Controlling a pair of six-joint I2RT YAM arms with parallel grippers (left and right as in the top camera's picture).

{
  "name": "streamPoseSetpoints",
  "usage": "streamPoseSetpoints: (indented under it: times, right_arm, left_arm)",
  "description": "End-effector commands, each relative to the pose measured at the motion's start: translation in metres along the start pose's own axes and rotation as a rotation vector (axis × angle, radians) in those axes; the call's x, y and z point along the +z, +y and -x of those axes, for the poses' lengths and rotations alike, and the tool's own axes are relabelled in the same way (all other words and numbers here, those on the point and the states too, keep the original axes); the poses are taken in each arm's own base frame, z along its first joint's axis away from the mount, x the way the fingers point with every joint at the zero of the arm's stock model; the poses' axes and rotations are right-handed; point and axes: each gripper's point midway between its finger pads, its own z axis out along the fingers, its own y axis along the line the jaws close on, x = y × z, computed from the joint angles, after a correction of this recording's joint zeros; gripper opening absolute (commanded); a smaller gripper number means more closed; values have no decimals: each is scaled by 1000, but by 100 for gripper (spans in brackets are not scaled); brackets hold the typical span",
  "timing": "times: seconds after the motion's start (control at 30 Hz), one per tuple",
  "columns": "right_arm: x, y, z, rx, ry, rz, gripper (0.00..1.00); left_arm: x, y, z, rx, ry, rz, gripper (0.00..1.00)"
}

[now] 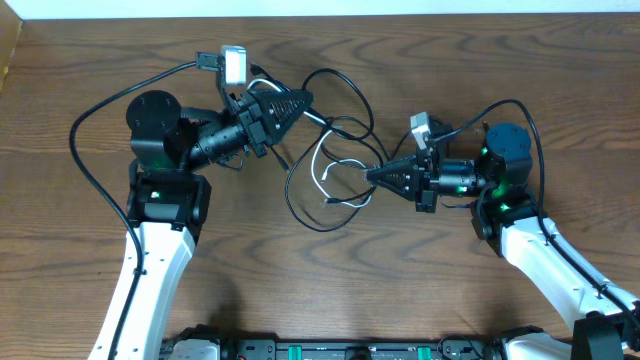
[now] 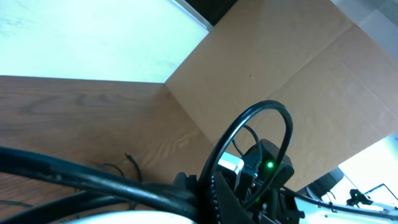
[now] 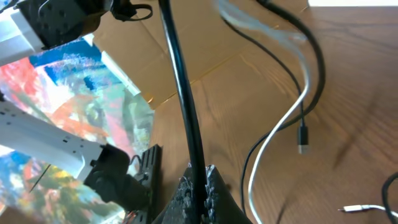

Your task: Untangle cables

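Note:
Black cables [image 1: 345, 82] loop across the middle of the wooden table, tangled with a thin white cable [image 1: 322, 165]. My left gripper [image 1: 305, 99] points right and is shut on a black cable [image 2: 93, 177] at the upper left of the tangle; its jaws [image 2: 214, 193] are plainly visible in the overhead view. My right gripper [image 1: 370, 176] points left, next to the white cable. In the right wrist view its jaws [image 3: 200, 177] are shut on a black cable [image 3: 180, 81] that runs up out of them. The white cable [image 3: 280, 124] and a black plug [image 3: 303, 148] hang beside it.
The table's far edge [image 1: 400, 14] runs along the top of the overhead view. A cardboard sheet [image 2: 280, 56] stands beyond the table. A white plug [image 3: 360, 209] lies on the wood. Thick black arm wires [image 1: 90, 120] arc beside each arm.

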Motion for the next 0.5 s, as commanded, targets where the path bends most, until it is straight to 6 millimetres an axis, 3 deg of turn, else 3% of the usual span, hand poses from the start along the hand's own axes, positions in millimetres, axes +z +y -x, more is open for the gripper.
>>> streamPoseSetpoints:
  times: [0.0,0.3,0.47]
  right_arm:
    - [-2,-7,12,4,-44,-58,1]
    - [-20,18,76,-39,-249,-25,1]
    - [-24,24,90,-45,-317,-25,1]
  left_arm:
    - [-2,-19,-7,81,62,-91,8]
    - [-14,-52,-40,240,228,-321,7]
    - [-21,-62,-50,256,279,-394,8]
